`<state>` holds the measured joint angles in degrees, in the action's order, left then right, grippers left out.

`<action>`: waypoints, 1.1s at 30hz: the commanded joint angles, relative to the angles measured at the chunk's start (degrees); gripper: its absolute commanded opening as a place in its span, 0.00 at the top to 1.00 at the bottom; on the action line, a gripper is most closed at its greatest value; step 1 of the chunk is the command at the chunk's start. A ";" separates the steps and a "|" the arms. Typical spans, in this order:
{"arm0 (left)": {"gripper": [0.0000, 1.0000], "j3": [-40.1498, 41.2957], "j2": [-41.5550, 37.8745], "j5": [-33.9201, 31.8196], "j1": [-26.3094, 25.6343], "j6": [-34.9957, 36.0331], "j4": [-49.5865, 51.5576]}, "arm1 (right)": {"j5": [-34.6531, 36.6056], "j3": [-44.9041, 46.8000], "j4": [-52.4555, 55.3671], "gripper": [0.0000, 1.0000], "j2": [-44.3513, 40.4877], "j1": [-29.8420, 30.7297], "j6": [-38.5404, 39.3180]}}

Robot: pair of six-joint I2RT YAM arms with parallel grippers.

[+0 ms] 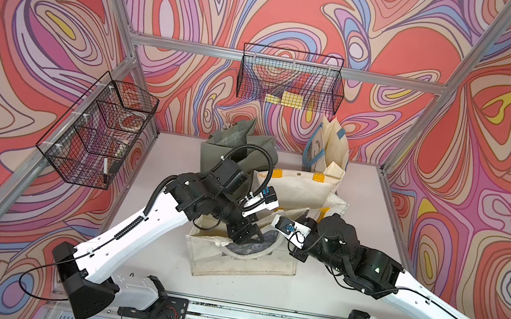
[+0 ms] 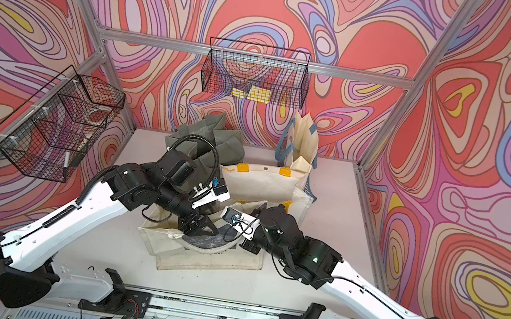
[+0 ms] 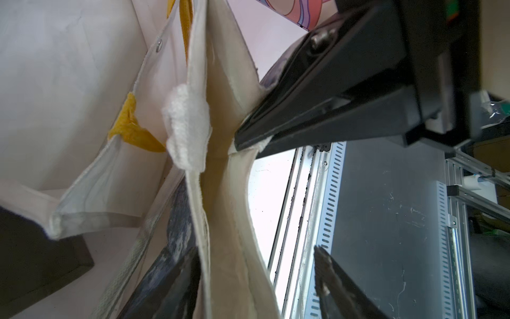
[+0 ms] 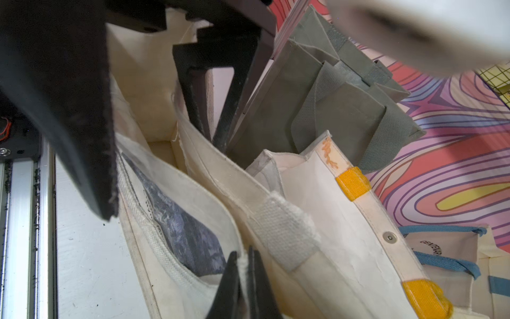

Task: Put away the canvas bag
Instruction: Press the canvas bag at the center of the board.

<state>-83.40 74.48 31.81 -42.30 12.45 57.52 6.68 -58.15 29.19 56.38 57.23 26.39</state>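
The stowing isn't done yet: the dark-printed canvas bag (image 1: 248, 248), an open cream tote (image 1: 239, 268), sits near-centre on the table (image 1: 359, 220), the right gripper (image 4: 242, 254) pinching the tote's rim and the left gripper (image 3: 254, 248) wide and empty, so next it should close on the rim.

White-shelled left arm (image 1: 144, 229), right arm (image 1: 430, 303), black joints; black left end effector (image 4: 212, 140), right end effector (image 3: 248, 142); corrugated black conduit (image 1: 250, 147).
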 commanded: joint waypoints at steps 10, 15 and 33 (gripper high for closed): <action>0.64 -1.76 2.23 -9.27 -2.61 3.53 0.01 | 0.88 1.37 -3.36 0.93 -2.21 0.27 -5.62; 0.97 -2.20 1.94 -13.16 -2.70 4.44 -1.08 | 1.13 1.11 -2.15 0.67 -5.40 0.29 -7.69; 1.00 -0.97 -6.65 -10.48 -2.70 13.12 -2.51 | 1.55 -2.72 22.01 0.02 -18.51 0.25 -12.24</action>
<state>-84.55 70.57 18.46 -44.75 22.06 56.75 7.60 -62.50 47.59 38.13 57.41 14.87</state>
